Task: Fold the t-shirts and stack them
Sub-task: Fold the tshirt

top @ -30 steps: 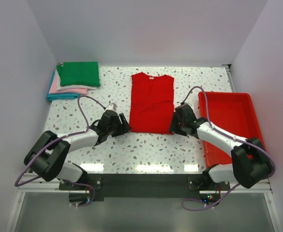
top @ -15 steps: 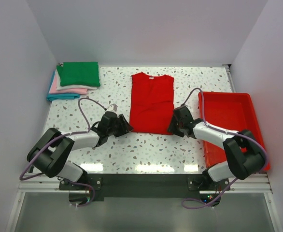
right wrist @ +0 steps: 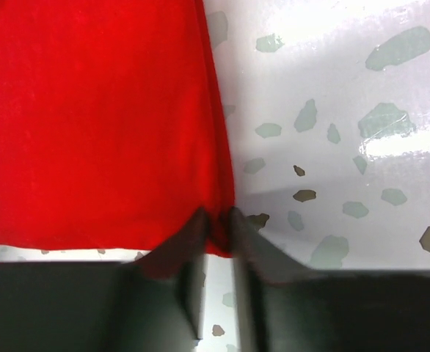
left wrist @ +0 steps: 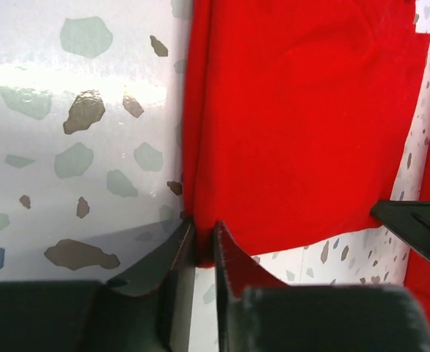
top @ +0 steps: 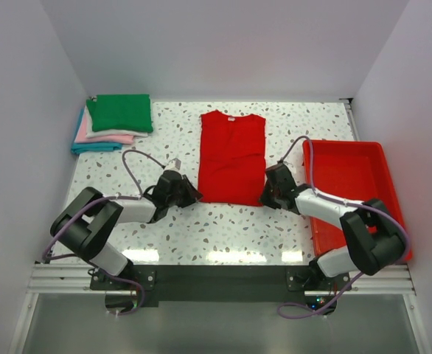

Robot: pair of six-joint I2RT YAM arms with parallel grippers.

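The red t-shirt (top: 231, 156) lies flat in the middle of the table, its sleeves folded in, collar at the far end. My left gripper (top: 192, 196) is shut on its near left corner; the left wrist view shows the red t-shirt (left wrist: 303, 125) pinched between the jaws of the left gripper (left wrist: 204, 238). My right gripper (top: 266, 198) is shut on the near right corner; the right wrist view shows the red t-shirt (right wrist: 90, 117) pinched by the right gripper (right wrist: 219, 224). A stack of folded t-shirts (top: 113, 122), green on top over pink, white and blue, sits at the far left.
A rigid red plastic tray (top: 349, 192) stands along the table's right side, under my right arm. White walls close in the table on the left, far and right sides.
Both grippers have moved down and in onto the near corners of the red t-shirt and closed on them. The shirt itself has not shifted.
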